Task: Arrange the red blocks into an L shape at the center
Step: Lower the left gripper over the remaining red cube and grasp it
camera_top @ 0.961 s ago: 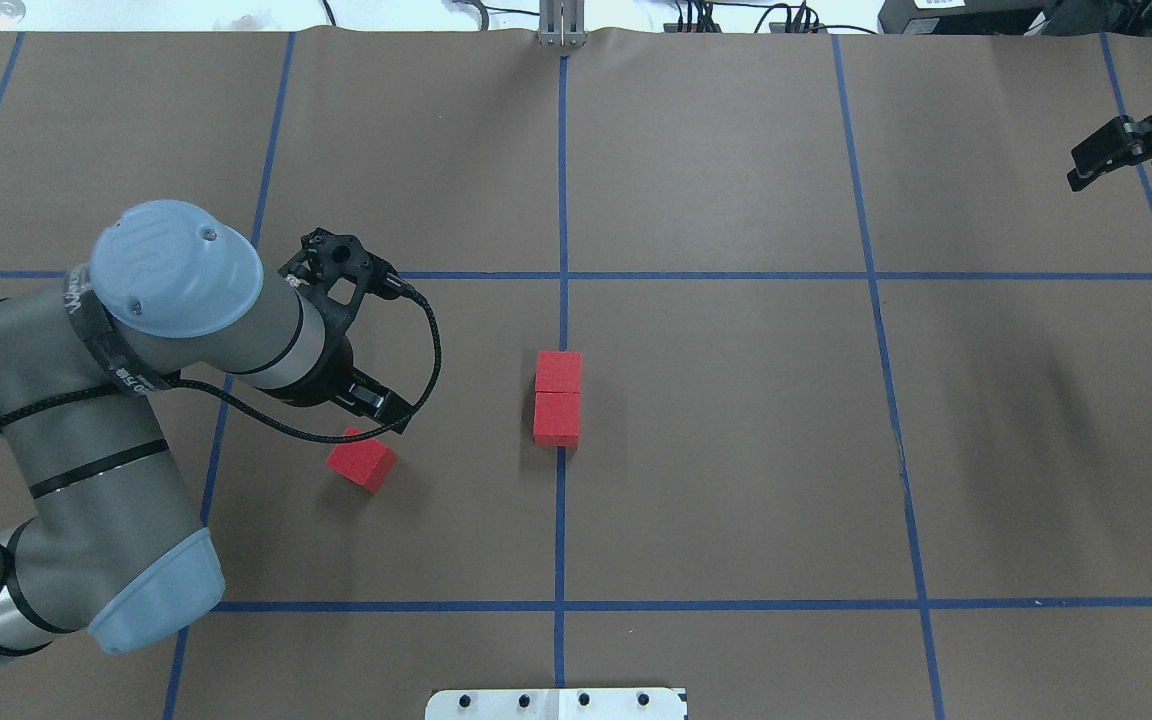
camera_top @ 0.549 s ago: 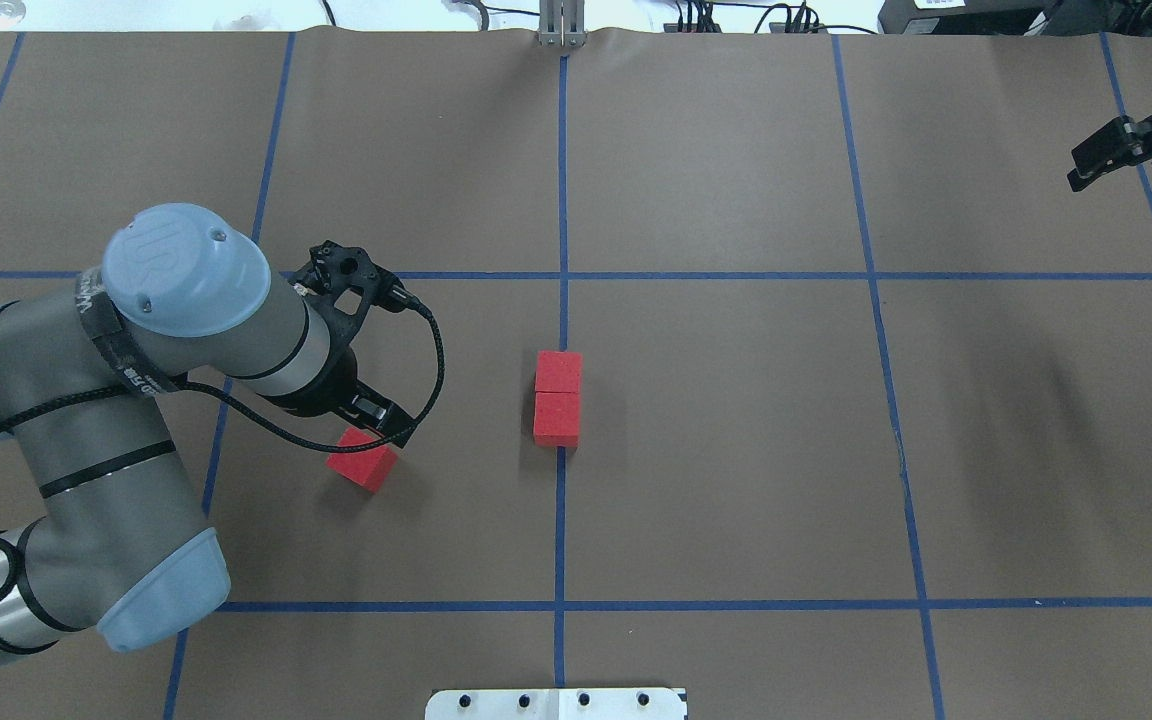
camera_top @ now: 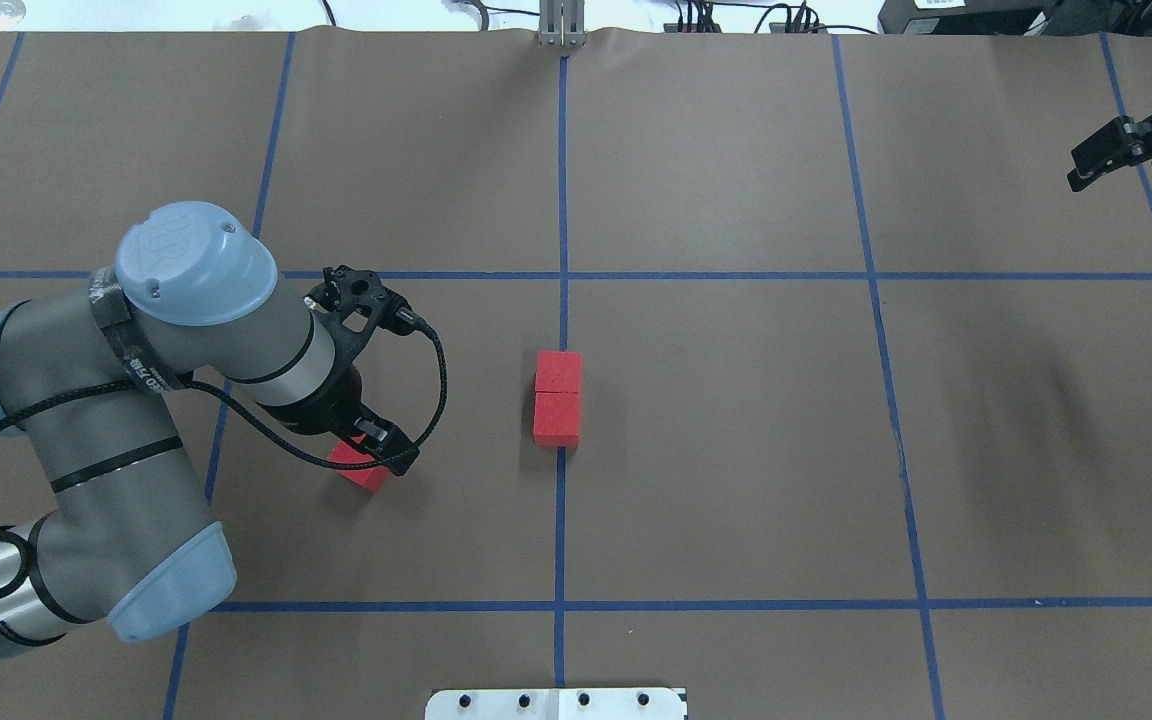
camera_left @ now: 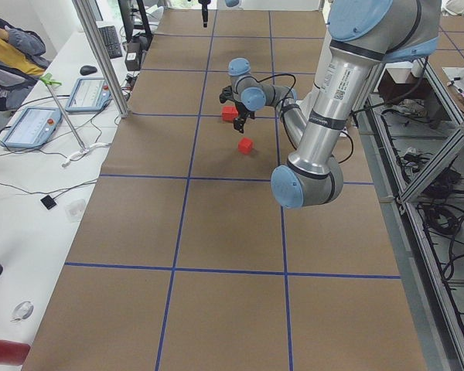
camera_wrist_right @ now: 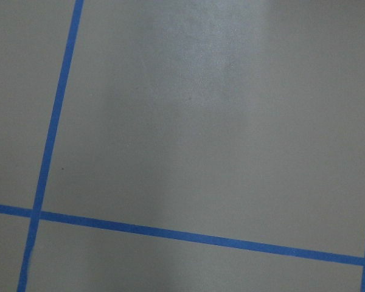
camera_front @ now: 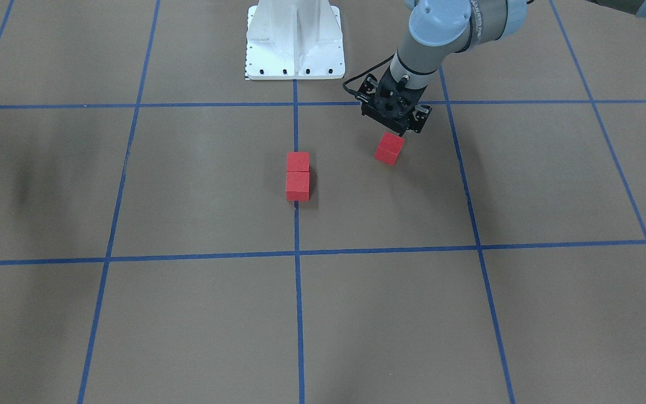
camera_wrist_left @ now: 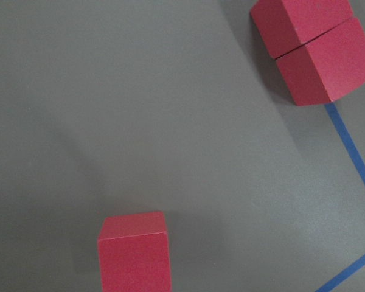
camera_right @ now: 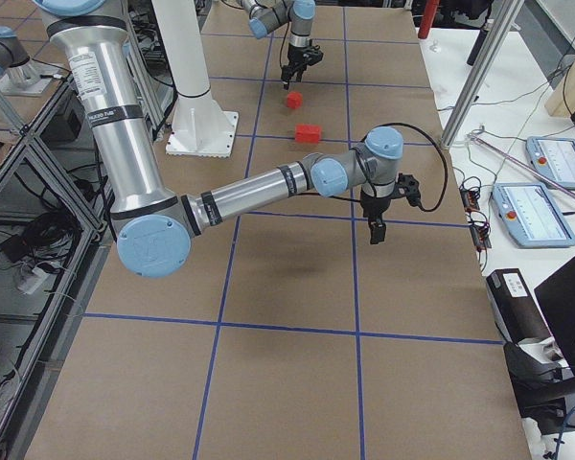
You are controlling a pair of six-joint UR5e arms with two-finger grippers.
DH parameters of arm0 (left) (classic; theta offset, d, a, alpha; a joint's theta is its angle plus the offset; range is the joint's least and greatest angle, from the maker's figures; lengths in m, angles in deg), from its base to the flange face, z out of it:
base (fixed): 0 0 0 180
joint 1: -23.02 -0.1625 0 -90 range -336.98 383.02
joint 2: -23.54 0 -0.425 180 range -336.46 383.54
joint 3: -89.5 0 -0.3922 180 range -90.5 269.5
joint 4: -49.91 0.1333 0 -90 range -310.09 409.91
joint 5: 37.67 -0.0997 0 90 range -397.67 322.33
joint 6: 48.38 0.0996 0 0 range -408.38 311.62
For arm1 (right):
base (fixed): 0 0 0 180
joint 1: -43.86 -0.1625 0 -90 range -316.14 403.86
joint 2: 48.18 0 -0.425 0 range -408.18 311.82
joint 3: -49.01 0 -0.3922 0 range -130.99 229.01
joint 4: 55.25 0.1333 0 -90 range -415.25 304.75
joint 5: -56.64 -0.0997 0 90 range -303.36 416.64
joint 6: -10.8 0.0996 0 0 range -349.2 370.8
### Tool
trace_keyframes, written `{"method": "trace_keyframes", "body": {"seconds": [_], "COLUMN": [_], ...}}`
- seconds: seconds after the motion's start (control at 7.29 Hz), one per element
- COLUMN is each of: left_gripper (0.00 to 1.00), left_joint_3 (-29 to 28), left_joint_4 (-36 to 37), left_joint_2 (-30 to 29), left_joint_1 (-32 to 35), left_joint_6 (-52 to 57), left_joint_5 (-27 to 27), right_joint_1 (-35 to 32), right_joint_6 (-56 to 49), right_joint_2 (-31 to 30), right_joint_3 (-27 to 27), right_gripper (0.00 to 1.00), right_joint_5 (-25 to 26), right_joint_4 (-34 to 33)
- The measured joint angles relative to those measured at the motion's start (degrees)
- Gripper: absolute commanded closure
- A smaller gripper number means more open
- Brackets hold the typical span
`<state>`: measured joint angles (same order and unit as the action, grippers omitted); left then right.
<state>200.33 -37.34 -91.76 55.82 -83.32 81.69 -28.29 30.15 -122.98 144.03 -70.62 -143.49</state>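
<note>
Two red blocks (camera_top: 557, 397) lie touching, end to end, on the centre grid line; they also show in the front view (camera_front: 298, 177) and at the top right of the left wrist view (camera_wrist_left: 313, 45). The third red block (camera_top: 358, 470) lies alone to their left, turned at an angle, and shows in the front view (camera_front: 388, 148) and low in the left wrist view (camera_wrist_left: 134, 249). My left gripper (camera_top: 388, 448) hangs just above this block, open and empty, partly hiding it. My right gripper (camera_top: 1096, 160) is open and empty, high at the far right edge.
The white robot base plate (camera_top: 556, 703) sits at the near table edge. Blue tape lines (camera_top: 563, 200) divide the brown table cover into squares. An operator (camera_left: 8, 46) and tablets (camera_right: 556, 158) are at the table's far side.
My left gripper has moved toward the near side and down over the loose red block, now covering part of it. The blocks and the right arm have not moved.
</note>
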Motion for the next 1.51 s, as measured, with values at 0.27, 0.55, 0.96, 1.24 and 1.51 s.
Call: {"method": "trace_keyframes", "body": {"seconds": [0.27, 0.55, 0.96, 1.24, 1.51], "left_gripper": [0.01, 0.02, 0.02, 0.02, 0.02], "left_joint_3": [-1.75, -3.93, -4.79, -4.73, -4.61], "left_joint_4": [-1.06, -4.12, -6.91, -9.33, -9.86], "left_joint_2": [0.12, 0.26, 1.56, 2.71, 2.88], "left_joint_1": [-0.11, -0.23, -0.31, -1.39, -3.44], "left_joint_6": [-0.14, -0.11, -0.33, -3.47, -6.62], "left_joint_5": [-3.36, -4.11, -5.17, -6.22, -7.84], "right_joint_1": [0.0, 0.0, 0.0, 0.0, 0.03], "right_joint_6": [0.06, 0.07, 0.15, 0.16, 0.16], "right_joint_2": [-0.02, -0.07, -0.01, 0.0, 0.0], "right_joint_3": [0.01, -0.03, -0.09, -0.1, -0.15], "right_gripper": [0.01, 0.01, 0.01, 0.01, 0.01], "right_joint_5": [0.0, 0.0, -0.01, 0.01, 0.02], "right_joint_4": [-0.05, -0.08, -0.09, -0.09, -0.09]}}
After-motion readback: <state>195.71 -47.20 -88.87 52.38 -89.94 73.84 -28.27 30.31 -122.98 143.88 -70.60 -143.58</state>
